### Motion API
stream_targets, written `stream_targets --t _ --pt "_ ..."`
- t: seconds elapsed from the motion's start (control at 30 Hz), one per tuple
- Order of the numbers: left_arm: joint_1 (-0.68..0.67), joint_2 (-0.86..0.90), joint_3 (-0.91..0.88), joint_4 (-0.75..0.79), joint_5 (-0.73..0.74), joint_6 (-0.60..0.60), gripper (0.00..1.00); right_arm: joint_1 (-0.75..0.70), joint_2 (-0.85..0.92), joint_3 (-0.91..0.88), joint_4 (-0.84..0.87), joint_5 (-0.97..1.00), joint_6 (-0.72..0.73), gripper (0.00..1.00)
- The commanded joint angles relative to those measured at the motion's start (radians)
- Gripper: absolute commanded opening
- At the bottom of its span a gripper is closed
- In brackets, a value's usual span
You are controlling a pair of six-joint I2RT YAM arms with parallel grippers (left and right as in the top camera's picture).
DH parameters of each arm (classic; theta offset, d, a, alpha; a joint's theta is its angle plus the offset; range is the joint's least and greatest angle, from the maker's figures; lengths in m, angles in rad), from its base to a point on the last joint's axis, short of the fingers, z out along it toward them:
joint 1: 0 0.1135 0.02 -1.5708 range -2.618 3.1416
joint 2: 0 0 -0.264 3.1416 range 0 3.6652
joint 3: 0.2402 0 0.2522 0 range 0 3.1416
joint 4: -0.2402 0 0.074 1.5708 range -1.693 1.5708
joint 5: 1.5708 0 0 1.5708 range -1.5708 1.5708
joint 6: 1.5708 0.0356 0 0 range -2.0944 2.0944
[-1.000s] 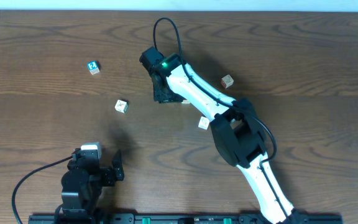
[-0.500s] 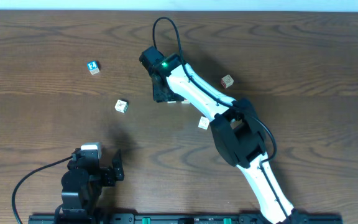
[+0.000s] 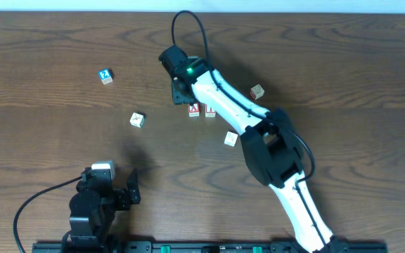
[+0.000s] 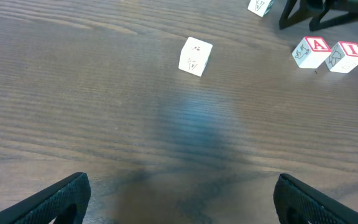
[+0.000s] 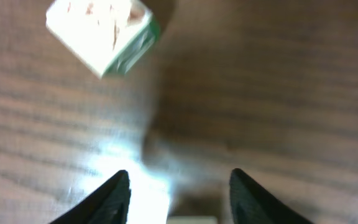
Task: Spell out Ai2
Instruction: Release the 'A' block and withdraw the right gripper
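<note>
Overhead view: at the upper left of the frame the blue-faced "2" cube (image 3: 105, 76) lies alone on the worktop (image 3: 41, 140), well apart from both grippers. At the lower left the left gripper (image 3: 130, 188) has its fingers spread wide, with nothing between them. A pale cube (image 3: 137, 120) lies left of centre. At upper centre the "A" cube (image 3: 194, 109) and the "I" cube (image 3: 209, 109) sit side by side, "A" on the left, with a small gap between them. They lie just below the right gripper (image 3: 182, 95), which touches neither. Further right lie a second pale cube (image 3: 230, 139) and a brownish cube (image 3: 257, 91).

Left wrist view: the "A" and "I" cubes appear at the upper right, with red letters on red-bordered top faces and faint drawings on whitish side faces.

Right wrist view: the right gripper's fingers (image 5: 114, 199) stand moderately apart and hold nothing. A blurred green-sided cube (image 5: 101, 31) lies at the upper left.
</note>
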Motion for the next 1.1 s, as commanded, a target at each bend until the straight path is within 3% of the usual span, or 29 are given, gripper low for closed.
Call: stream_targets --t 0.0,0.23,0.43,0.57,0.8,1.07 --pt "0.004 -0.006 -0.005 0.0 0.0 0.011 0.95 -0.032 -0.067 -0.007 0.019 0.022 -0.048 0.47" --pt "0.004 -0.006 -0.005 0.0 0.0 0.011 0.95 -0.034 -0.399 -0.047 -0.072 0.058 -0.077 0.49" --pt "0.004 -0.006 -0.005 0.0 0.0 0.011 0.95 -0.027 -0.834 -0.475 0.008 0.077 -0.076 0.57" --pt "0.004 -0.006 -0.005 0.0 0.0 0.011 0.95 -0.026 -1.033 -0.593 -0.174 0.066 -0.077 0.7" --pt "0.004 -0.006 -0.005 0.0 0.0 0.011 0.95 -0.023 -1.196 -0.596 -0.38 -0.006 -0.077 0.99" --pt "0.004 -0.006 -0.005 0.047 -0.019 0.0 0.96 -0.023 -1.253 -0.596 -0.394 -0.098 -0.076 0.99"
